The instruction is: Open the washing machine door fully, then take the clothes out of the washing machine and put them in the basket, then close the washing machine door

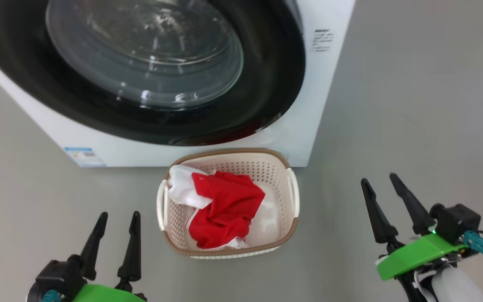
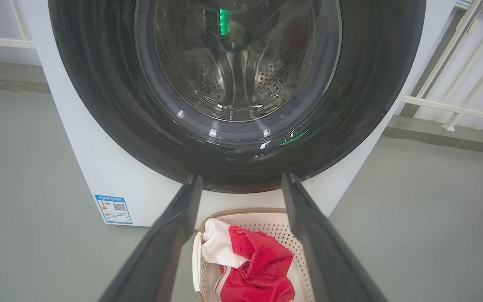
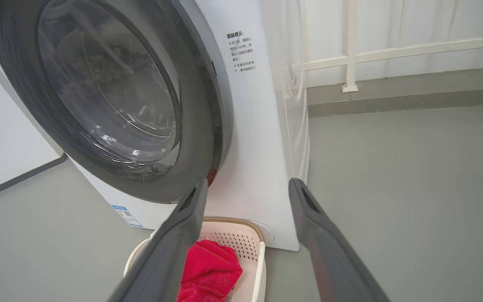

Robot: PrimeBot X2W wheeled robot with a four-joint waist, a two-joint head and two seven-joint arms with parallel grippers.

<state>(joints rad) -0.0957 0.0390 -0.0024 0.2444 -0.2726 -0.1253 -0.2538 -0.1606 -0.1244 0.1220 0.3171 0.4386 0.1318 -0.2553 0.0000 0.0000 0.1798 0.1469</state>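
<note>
Nearest in, the left claw [image 1: 120, 214] and the right claw [image 1: 379, 178] both stand spread and empty, low over the grey floor [image 1: 413, 105] with fingers pointing ahead toward the machine; the right one's fingers lean a little inward. Between the two, closer to the left claw and just ahead of it to its right, sits the basket [image 1: 294, 188]. It holds the clothes, the red garment [image 1: 224, 205] heaped over the white garment [image 1: 180, 188]. Just beyond the basket rises the washing machine [image 1: 300, 138], its door [image 1: 266, 84] lying against the front; it looks shut, though whether it has latched cannot be told. The door is ahead of and above both claws. The left claw faces its glass window [image 2: 237, 63] squarely, while the right claw views it from off to the side, nearer the door's right-hand edge. If a last press is wanted, the right arm seems better placed.
</note>
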